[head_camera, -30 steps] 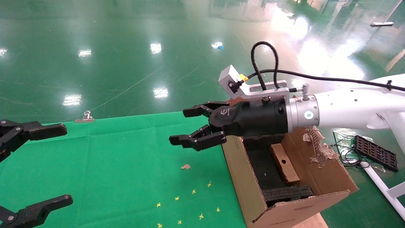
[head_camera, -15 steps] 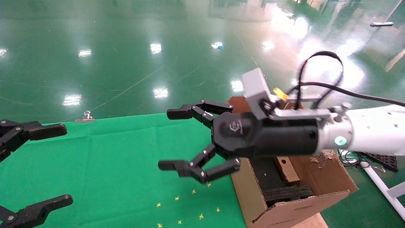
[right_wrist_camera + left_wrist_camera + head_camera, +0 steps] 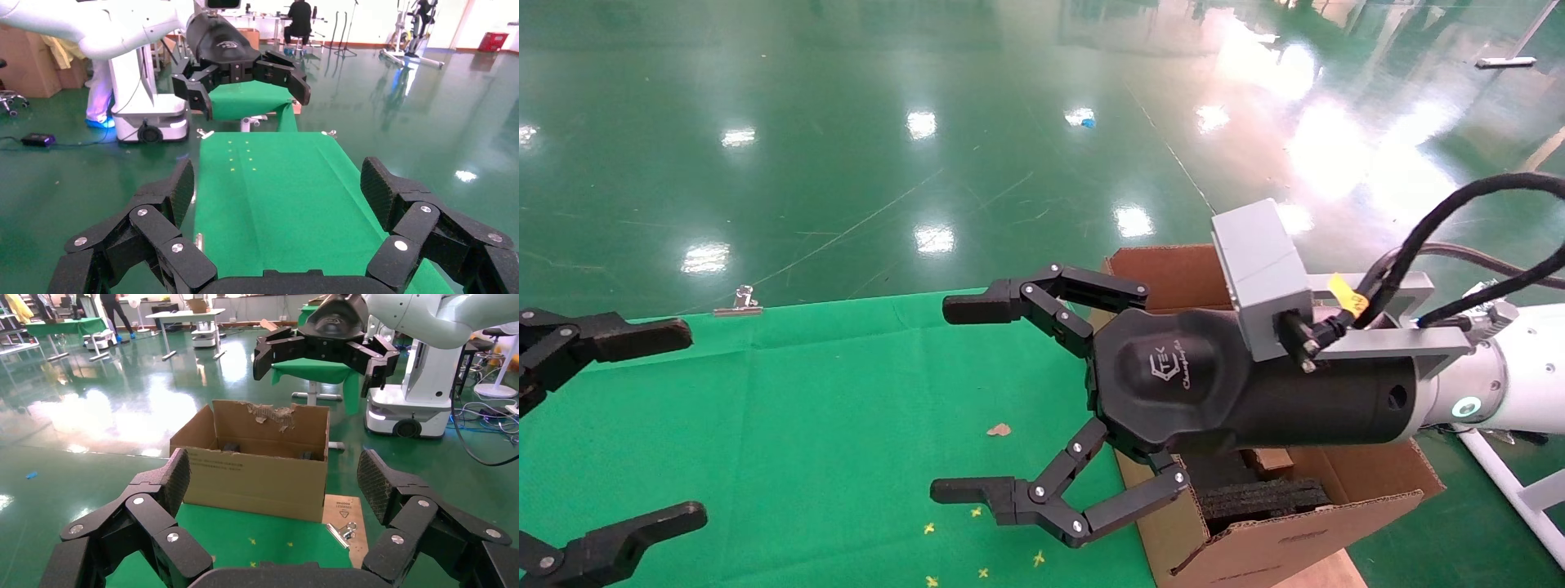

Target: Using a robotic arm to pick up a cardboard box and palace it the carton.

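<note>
A: Where's your small slim brown cardboard box (image 3: pixel 1267 460) rel. to the R black multi-jointed gripper (image 3: pixel 1001 400)?

B: Inside the large corrugated carton (image 3: pixel 1279 543), mostly hidden beneath the gripper's body, w/ fingers spread, empty; long axis can't tell; L gripper (image 3: pixel 601 433) splayed too, well apart.

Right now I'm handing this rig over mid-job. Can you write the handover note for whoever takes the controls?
Right tool: open, holding nothing, raised above the green cloth beside the carton.
Left tool: open, holding nothing, at the left edge of the cloth.
Cardboard box: lying inside the carton beside the black foam insert; only one end shows in the head view, the right arm hides the rest.
Carton: standing at the right end of the cloth, flaps open.
Done: the box is in the carton.
Left: probably nothing but parking the right arm; check how the box sits once the view is unobstructed.
</note>
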You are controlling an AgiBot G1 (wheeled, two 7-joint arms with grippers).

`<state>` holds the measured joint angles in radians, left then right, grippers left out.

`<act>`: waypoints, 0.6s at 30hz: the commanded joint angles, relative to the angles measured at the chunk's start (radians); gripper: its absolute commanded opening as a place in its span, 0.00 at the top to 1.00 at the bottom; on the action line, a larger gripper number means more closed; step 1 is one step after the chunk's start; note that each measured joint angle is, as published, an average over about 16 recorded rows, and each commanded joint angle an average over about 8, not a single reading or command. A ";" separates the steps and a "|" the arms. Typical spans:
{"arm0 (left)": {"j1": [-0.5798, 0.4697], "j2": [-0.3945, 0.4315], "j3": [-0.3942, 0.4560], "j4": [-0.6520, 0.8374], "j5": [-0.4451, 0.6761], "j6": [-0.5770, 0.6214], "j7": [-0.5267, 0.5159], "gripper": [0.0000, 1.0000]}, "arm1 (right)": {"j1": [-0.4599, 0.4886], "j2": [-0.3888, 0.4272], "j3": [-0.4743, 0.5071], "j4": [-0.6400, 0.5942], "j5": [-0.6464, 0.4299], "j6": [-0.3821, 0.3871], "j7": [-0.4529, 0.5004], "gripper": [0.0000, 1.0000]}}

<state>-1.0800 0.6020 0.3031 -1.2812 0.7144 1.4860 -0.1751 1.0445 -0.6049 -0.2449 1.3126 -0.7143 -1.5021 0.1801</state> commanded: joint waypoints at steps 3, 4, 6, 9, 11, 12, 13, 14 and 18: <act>0.000 0.000 0.000 0.000 0.000 0.000 0.000 0.00 | 0.007 -0.001 -0.009 -0.008 -0.004 0.001 0.003 0.00; 0.000 0.000 0.000 0.000 0.000 0.000 0.000 0.00 | 0.009 -0.002 -0.011 -0.010 -0.005 0.002 0.003 0.00; 0.000 0.000 0.000 0.000 0.000 0.000 0.000 0.00 | 0.013 -0.002 -0.015 -0.013 -0.007 0.002 0.004 0.00; 0.000 0.000 0.000 0.000 0.000 0.000 0.000 0.00 | 0.017 -0.003 -0.020 -0.017 -0.009 0.004 0.005 0.00; 0.000 0.000 0.000 0.000 0.000 0.000 0.000 0.00 | 0.020 -0.004 -0.023 -0.019 -0.010 0.004 0.006 0.00; 0.000 0.000 0.000 0.000 0.000 0.000 0.000 0.00 | 0.021 -0.004 -0.024 -0.020 -0.011 0.005 0.006 0.00; 0.000 0.000 0.000 0.000 0.000 0.000 0.000 0.00 | 0.022 -0.004 -0.025 -0.021 -0.011 0.005 0.006 0.00; 0.000 0.000 0.000 0.000 0.000 0.000 0.000 0.00 | 0.022 -0.004 -0.026 -0.022 -0.012 0.005 0.006 0.00; 0.000 0.000 0.000 0.000 0.000 0.000 0.000 0.00 | 0.025 -0.005 -0.029 -0.024 -0.014 0.006 0.007 0.00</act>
<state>-1.0800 0.6020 0.3031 -1.2811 0.7143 1.4860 -0.1751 1.0694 -0.6099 -0.2738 1.2885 -0.7278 -1.4966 0.1870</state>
